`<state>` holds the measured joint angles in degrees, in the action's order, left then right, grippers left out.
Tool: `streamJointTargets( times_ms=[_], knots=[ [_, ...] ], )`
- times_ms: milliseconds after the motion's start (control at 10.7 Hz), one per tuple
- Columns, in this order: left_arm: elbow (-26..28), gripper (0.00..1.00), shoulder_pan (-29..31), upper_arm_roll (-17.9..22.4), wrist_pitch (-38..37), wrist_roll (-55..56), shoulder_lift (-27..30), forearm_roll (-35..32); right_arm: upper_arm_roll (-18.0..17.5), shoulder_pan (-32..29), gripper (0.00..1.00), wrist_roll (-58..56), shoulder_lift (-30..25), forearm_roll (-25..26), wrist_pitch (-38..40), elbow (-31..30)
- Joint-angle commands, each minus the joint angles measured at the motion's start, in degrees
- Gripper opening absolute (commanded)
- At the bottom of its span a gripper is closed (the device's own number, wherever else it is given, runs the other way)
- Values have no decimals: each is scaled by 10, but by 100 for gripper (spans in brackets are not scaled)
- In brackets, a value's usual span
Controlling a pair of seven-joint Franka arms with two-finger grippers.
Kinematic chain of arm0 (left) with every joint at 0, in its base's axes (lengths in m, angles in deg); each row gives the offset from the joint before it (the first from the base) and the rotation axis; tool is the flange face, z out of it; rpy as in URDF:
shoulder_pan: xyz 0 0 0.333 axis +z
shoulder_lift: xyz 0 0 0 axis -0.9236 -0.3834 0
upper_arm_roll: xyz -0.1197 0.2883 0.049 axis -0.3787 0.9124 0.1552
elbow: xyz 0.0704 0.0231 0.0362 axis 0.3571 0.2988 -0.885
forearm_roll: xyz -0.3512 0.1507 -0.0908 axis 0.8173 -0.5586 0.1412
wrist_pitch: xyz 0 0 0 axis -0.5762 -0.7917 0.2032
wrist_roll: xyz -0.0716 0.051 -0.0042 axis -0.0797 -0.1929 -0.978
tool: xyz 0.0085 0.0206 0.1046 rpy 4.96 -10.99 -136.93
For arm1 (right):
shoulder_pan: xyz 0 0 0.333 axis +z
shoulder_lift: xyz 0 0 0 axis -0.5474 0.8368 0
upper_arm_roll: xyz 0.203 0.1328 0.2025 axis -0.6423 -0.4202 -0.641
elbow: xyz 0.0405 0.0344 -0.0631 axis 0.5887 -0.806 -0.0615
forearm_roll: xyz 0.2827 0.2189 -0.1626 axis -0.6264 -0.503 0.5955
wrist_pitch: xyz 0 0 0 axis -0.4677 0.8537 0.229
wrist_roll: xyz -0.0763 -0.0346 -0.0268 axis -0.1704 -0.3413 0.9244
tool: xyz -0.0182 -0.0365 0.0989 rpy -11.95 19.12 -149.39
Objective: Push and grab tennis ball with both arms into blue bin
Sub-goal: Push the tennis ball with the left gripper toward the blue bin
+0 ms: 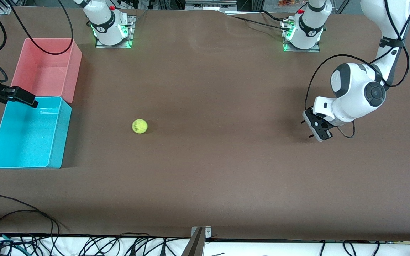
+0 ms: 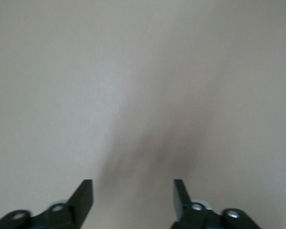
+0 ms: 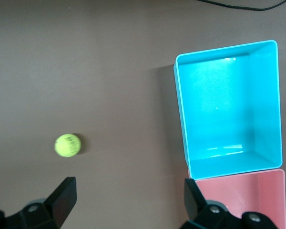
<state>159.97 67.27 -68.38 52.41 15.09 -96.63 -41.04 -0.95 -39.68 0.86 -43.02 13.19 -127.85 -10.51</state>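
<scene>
The tennis ball (image 1: 140, 126) lies alone on the brown table, a short way from the blue bin (image 1: 61, 142) toward the left arm's end. It also shows in the right wrist view (image 3: 67, 145), apart from the blue bin (image 3: 180, 109). My right gripper (image 1: 23, 99) is up in the air over the blue bin's edge next to the pink bin, open and empty (image 3: 130, 191). My left gripper (image 1: 306, 129) hangs low over bare table at the left arm's end, well away from the ball, open and empty (image 2: 133, 188).
A pink bin (image 1: 75, 76) of the same shape touches the blue bin on the side farther from the front camera; it also shows in the right wrist view (image 3: 243, 195). Loose black cables (image 1: 30, 213) lie along the table's near edge.
</scene>
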Motion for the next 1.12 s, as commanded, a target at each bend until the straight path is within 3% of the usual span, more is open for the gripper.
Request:
streamJointTargets(
  times_ms=[0, 467, 654, 1028],
  knots=[
    [35, 100, 26, -2, 3, -5, 52, 7, -3, 0, 100, -10, 4, -1, 11, 18],
    [43, 100, 44, -2, 1, -6, 151, 8, -2, -1, 100, -13, 4, 3, 9, 19],
    [35, 100, 56, -2, 1, -5, 182, 8, -3, 0, 100, -67, 4, 5, 8, 19],
    [-23, 100, 109, -2, -105, -4, 190, 11, 3, -3, 100, -62, 4, 1, 6, 19]
  ],
)
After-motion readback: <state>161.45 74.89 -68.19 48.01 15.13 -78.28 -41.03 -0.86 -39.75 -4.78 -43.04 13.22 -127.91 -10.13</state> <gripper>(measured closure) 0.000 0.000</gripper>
